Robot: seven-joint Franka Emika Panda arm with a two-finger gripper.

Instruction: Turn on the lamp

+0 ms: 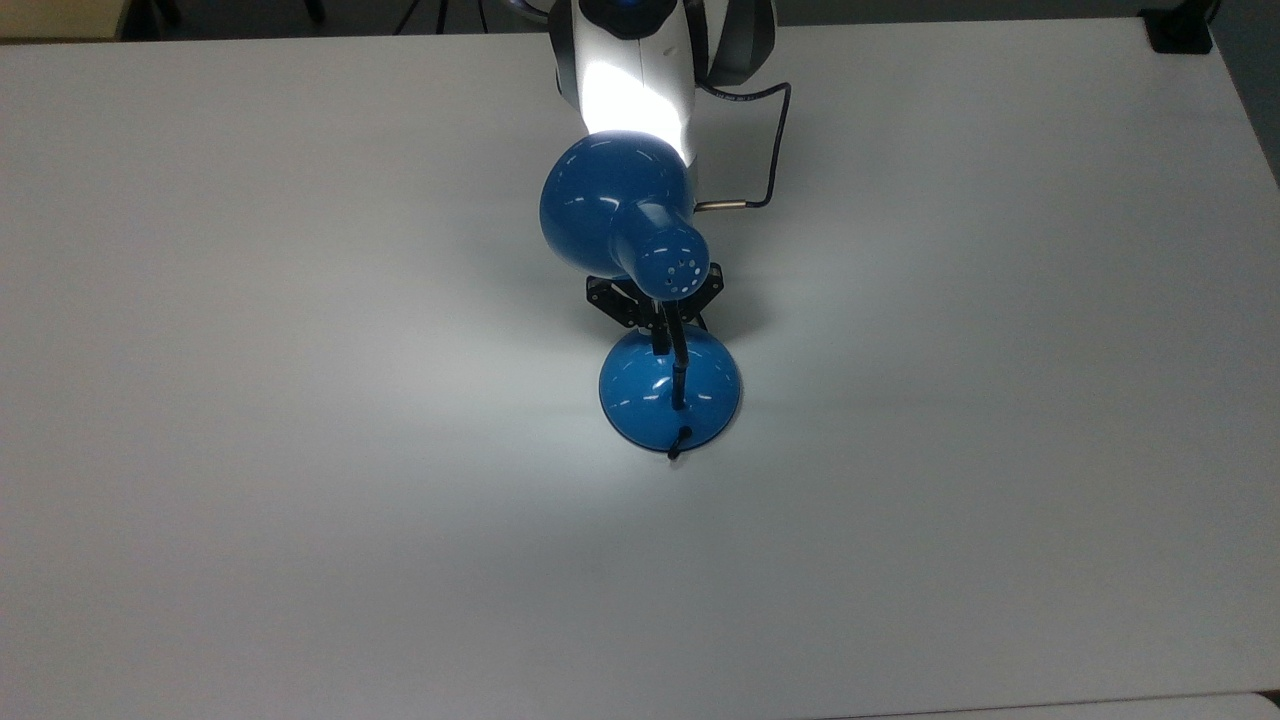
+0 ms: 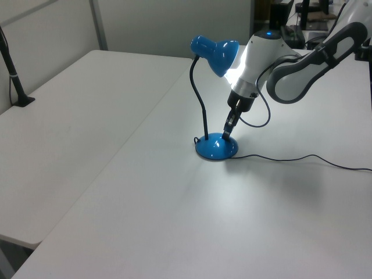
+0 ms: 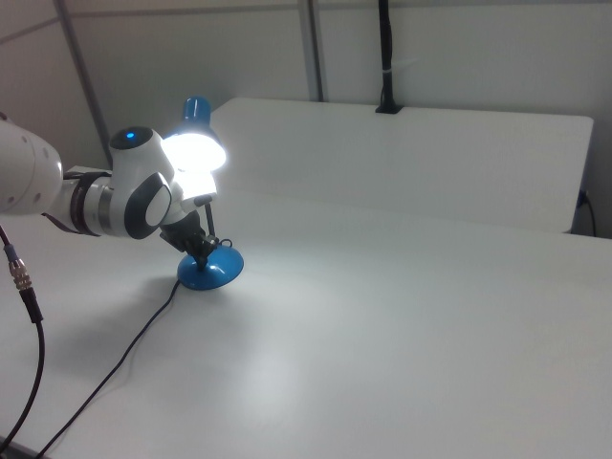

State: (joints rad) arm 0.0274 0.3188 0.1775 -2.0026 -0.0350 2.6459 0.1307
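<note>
Lamp: the lamp (image 2: 215, 93) stands near the middle of the white table (image 1: 300, 500); its shade (image 1: 615, 205) glows and throws bright light on the arm (image 3: 143, 196) just behind it and on the table around the base.
Base: the round blue base (image 1: 669, 393) sits flat on the table, with the black gooseneck (image 2: 200, 99) rising from it and the black cord (image 2: 302, 158) running away from the base over the table.
Gripper: the gripper (image 2: 228, 132) points down and its tip touches the top of the base, on the side away from the gooseneck; whether the fingers are spread or closed I cannot tell, and it seems to hold nothing.
Step in hand: pressing the switch on the base; because the lamp shines, I judge this step is done.
Next move: probably only to lift the tip straight up from the base, gently, so that the light base is not pushed or tipped.
</note>
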